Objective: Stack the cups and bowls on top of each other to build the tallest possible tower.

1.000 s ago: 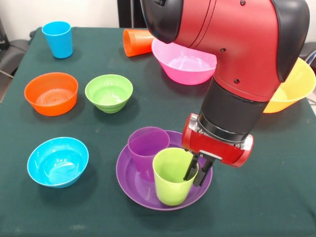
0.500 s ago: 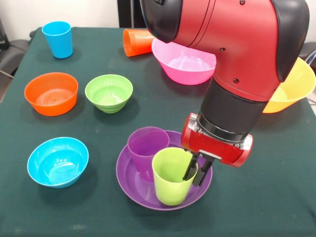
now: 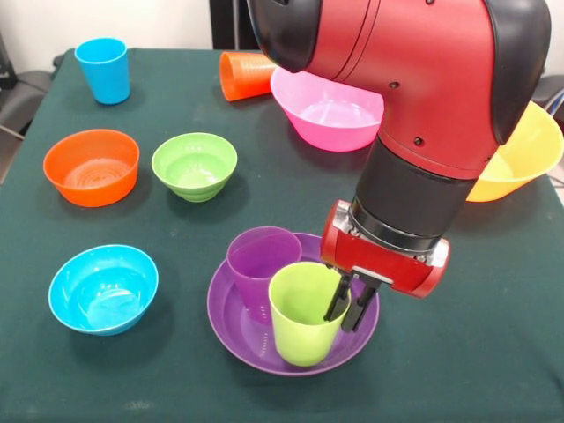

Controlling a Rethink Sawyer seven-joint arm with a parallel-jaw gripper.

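Right beside green cup (image 3: pixel 302 313): purple cup (image 3: pixel 262 268), touching.

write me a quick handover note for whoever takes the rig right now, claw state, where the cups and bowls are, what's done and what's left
Claw: shut on the rim of the lime green cup, one finger inside, one outside.
Lime green cup and purple cup stand upright side by side in the purple bowl.
Blue cup upright at the far corner; orange cup lying on its side beside the pink bowl.
Orange bowl, green bowl, blue bowl and yellow bowl sit singly on the table.
Done: two cups set in the purple bowl.
Left: no tower yet; everything still needs stacking.
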